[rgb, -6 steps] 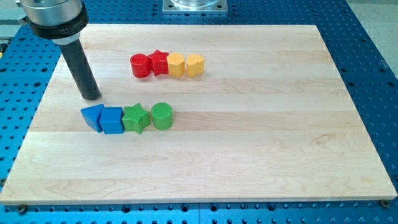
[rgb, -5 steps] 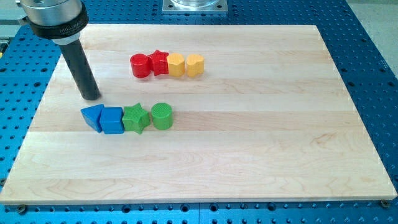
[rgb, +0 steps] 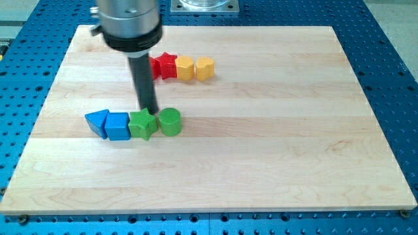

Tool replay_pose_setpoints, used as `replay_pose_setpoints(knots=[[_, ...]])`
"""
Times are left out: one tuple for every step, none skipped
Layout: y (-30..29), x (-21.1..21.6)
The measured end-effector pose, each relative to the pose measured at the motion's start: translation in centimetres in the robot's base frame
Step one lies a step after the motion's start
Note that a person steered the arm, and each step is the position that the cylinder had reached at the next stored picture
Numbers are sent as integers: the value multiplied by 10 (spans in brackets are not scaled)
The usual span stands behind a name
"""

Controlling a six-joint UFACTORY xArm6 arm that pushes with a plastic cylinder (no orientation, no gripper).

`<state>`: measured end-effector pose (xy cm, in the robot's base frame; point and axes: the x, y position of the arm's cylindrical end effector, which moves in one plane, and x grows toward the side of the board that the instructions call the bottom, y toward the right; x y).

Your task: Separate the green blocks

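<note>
- While my straight dark rod hangs over the pale wooden bench, my tip sits right at the top edge of the green star-shaped block, toward the side nearest the green round cylinder block; I cannot tell whether it touches either one.
- My tool is a plain rod with no jaws, so there is nothing on it to stand apart or together, and it clamps nothing.
- The two green blocks lie side by side, touching or very nearly so, in the lower row at the view's left of centre.
- That row runs from the view's left: blue triangular block, blue cube-like block, green star, green cylinder.
- Nearer the view's top stands a second row: a red star-shaped block, then two yellow blocks, packed close together.
- My rod partly hides the red cylinder just left of the red star.
</note>
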<state>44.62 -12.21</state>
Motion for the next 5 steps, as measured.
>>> replay_pose_setpoints(knots=[[-17, 19], [-17, 23], [-13, 29], [37, 36], [90, 30]])
